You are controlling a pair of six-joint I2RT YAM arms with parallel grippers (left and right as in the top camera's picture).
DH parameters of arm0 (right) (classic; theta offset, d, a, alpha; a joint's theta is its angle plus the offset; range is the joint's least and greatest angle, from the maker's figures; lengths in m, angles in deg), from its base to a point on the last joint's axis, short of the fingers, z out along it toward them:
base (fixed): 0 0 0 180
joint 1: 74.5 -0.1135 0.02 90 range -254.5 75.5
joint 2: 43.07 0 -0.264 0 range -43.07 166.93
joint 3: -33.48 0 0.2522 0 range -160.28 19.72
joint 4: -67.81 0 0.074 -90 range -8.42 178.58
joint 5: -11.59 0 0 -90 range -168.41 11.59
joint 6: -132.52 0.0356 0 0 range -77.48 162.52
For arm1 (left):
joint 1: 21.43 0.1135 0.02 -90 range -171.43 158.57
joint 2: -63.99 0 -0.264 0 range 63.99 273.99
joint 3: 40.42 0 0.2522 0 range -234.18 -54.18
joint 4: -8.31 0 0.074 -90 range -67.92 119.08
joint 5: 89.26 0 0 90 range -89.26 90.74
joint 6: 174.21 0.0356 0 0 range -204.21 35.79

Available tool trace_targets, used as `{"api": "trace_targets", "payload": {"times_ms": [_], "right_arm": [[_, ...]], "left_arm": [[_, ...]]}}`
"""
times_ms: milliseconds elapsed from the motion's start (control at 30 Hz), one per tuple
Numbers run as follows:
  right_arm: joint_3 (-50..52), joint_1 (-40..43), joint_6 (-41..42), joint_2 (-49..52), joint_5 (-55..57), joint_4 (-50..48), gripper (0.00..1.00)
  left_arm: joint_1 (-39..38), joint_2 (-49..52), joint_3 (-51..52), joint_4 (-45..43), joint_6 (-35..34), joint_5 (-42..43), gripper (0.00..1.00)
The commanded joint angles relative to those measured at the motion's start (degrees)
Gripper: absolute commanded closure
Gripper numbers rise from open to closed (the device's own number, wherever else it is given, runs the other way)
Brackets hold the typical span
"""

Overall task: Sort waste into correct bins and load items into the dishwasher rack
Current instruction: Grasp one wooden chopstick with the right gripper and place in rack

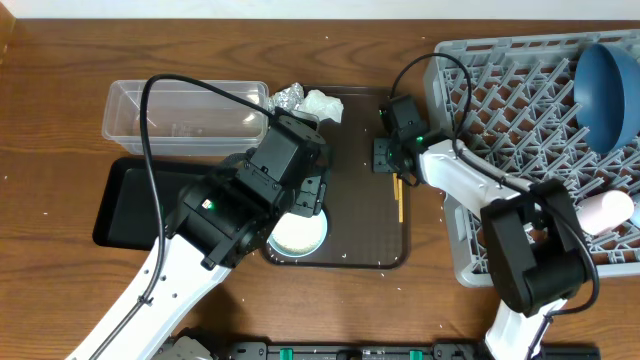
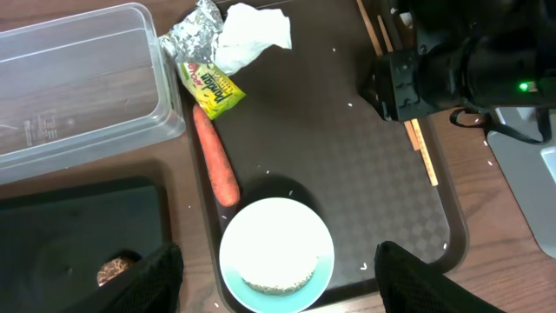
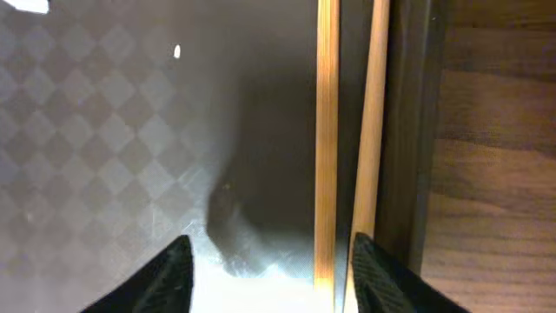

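Note:
My left gripper (image 2: 278, 283) is open, its fingers high above a small light-blue cup (image 2: 276, 254) that holds white rice and stands at the front of the brown serving tray (image 1: 370, 240). An orange carrot (image 2: 215, 156), a yellow-green wrapper (image 2: 211, 85), silver foil (image 2: 193, 30) and white tissue (image 2: 252, 35) lie on that tray's far left. My right gripper (image 3: 278, 278) is open and low over two wooden chopsticks (image 3: 327, 130) at the tray's right edge. The clear tub (image 1: 185, 110) holds nothing I can see. The black tray (image 1: 130, 200) holds brown scraps (image 2: 113, 269).
The light-grey dishwasher rack (image 1: 520, 140) fills the right side. It holds a dark blue plate (image 1: 605, 90) on edge and a pink cup (image 1: 608, 212). My right arm reaches from the rack's front corner across to the tray. Cables loop over both arms.

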Motion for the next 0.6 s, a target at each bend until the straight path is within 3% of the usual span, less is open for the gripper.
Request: {"api": "trace_targets", "payload": {"times_ms": [0, 33, 100, 167, 233, 400, 567], "right_arm": [[-0.26, -0.92, 1.44, 3.37, 1.79, 0.28, 0.54], [-0.26, -0.96, 1.62, 4.24, 1.44, 0.31, 0.57], [-0.28, -0.96, 1.51, 5.33, 1.4, 0.35, 0.76], [-0.31, -0.9, 1.51, 5.29, 0.72, -0.07, 0.87], [-0.42, -0.9, 1.2, 4.63, 0.94, -0.7, 0.99], [-0.52, -0.9, 0.72, -1.44, 0.94, 0.79, 0.99], [-0.52, -0.37, -5.79, -12.81, 1.9, 1.75, 0.99]], "left_arm": [[-0.02, -0.61, -0.85, 0.2, 0.5, -0.92, 0.29], [-0.02, -0.61, -0.85, 0.2, 0.5, -0.92, 0.28], [-0.02, -0.61, -0.83, 0.2, 0.5, -0.92, 0.28], [-0.04, -0.61, -0.83, 0.22, 0.5, -0.92, 0.02], [-0.02, -0.61, -0.83, 0.22, 0.5, -0.92, 0.02], [-0.02, -0.61, -0.83, 0.2, 0.5, -0.92, 0.02], [-0.02, -0.61, -0.83, 0.2, 0.5, -0.92, 0.02]]}}
